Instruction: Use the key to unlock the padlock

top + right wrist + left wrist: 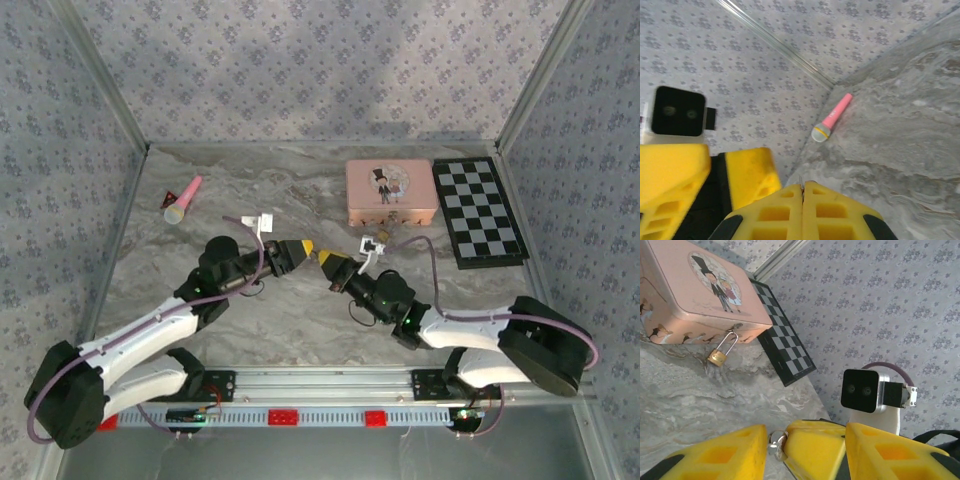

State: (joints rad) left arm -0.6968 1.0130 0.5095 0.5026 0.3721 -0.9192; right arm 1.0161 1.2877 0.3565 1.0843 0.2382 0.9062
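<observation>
Handing over the key [776,444] mid-table, padlock [720,354] waiting at the tin

Meeting tip to tip above the bare middle of the table [250,310], well short of the padlock. Clamped fully shut with the right gripper [802,189], a sliver of silvery metal poking from the seam of its pads. By the look of it the key, though too small to tell its yellow head from the yellow fingers. Standing partly parted with the left gripper [300,248], straddling the right one's tip in the left wrist view. One finger [735,452] just beside the metal and seemingly not pressing it; holding nothing that can be made out.

Hanging by its thin shackle from the front of the pink tin [695,295], brass body low against the tin's wall by the table, near the checkerboard [785,352]. Toy microphone [832,117] lying well apart toward the far left corner.

Handling, as a judgement: tiny, light, stiff and smooth, so likely to twist or slip between broad pads. Best gripped flat across the head, blade left free and pointing outward. Padlock small, light and dangling, apt to swing away under a push. Worth steadying by the body with the free gripper, keyhole end left clear, before presenting the blade.
</observation>
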